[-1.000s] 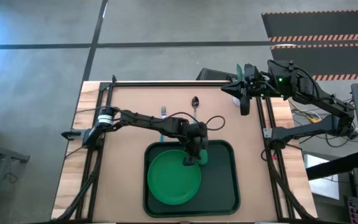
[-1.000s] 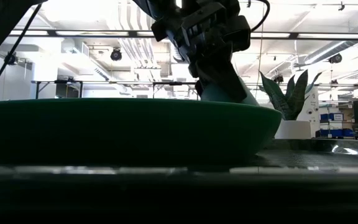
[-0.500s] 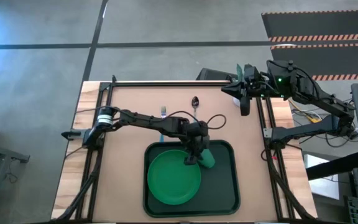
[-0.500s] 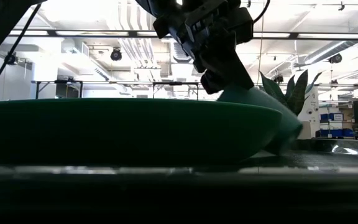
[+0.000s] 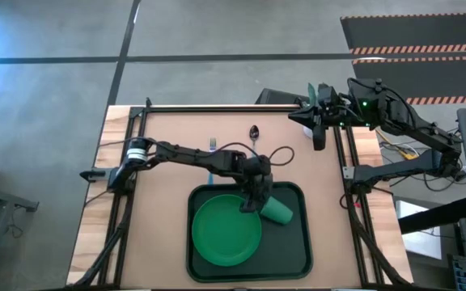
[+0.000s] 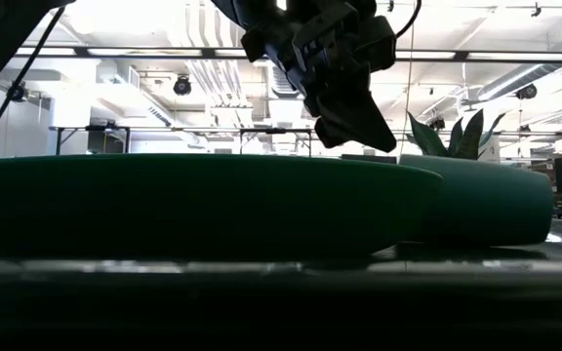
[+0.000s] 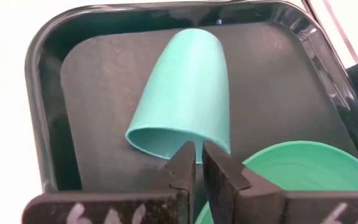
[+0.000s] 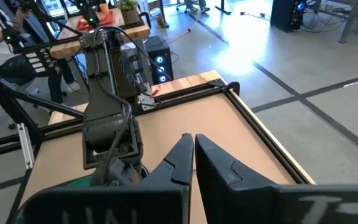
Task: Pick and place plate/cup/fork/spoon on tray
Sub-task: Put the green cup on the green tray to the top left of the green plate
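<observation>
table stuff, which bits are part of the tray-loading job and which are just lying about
Part of the job:
tray
plate, on the tray
cup, on its side on the tray
fork and spoon, on the table beyond the tray
left gripper, shut above the tray

Just lying about:
potted plant, behind the cup in the low view
</observation>
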Controlling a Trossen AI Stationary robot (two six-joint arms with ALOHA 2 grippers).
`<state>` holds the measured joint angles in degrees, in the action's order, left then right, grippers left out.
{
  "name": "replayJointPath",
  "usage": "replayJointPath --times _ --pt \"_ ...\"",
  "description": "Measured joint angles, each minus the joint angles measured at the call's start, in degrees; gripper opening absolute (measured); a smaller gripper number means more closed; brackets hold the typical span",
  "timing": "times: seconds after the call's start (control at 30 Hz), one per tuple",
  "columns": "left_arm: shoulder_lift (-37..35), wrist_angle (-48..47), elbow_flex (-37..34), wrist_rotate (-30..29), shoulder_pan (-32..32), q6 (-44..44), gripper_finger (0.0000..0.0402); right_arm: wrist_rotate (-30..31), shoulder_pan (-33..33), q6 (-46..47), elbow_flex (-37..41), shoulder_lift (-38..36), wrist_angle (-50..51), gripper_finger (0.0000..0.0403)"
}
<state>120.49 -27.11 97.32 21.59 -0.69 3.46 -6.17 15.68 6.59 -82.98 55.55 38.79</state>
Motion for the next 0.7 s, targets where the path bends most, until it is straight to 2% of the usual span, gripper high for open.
replayJointPath --times 0.17,0.27,0.4,0.5,0.6,0.7 --pt "-0.9 -3.7 0.9 -0.2 0.6 0.1 0.0002 0.0 0.0 1.4 0.0 0.0 2.8 0.0009" --pt "-3.5 -9.6 1.4 -4.1 1.0 0.4 0.0001 0.0 0.0 1.9 0.0 0.0 5.1 0.0009" --pt "-10.7 -17.9 0.8 -13.8 1.0 1.4 0.0 -0.4 -0.2 2.0 0.0 0.0 6.0 0.0009" --pt "-17.8 -24.2 -0.1 -22.0 0.9 0.2 0.0 -3.5 -0.2 2.1 0.0 -0.2 6.8 0.0008" --pt "-25.2 -31.6 -1.0 -31.7 0.8 -4.9 0.0 -6.1 -0.2 3.2 0.0 0.0 9.4 0.0008" --pt "-32.5 -40.1 -1.1 -43.1 0.6 -12.4 0.0 -6.0 -1.1 4.8 0.0 1.3 14.0 0.0008"
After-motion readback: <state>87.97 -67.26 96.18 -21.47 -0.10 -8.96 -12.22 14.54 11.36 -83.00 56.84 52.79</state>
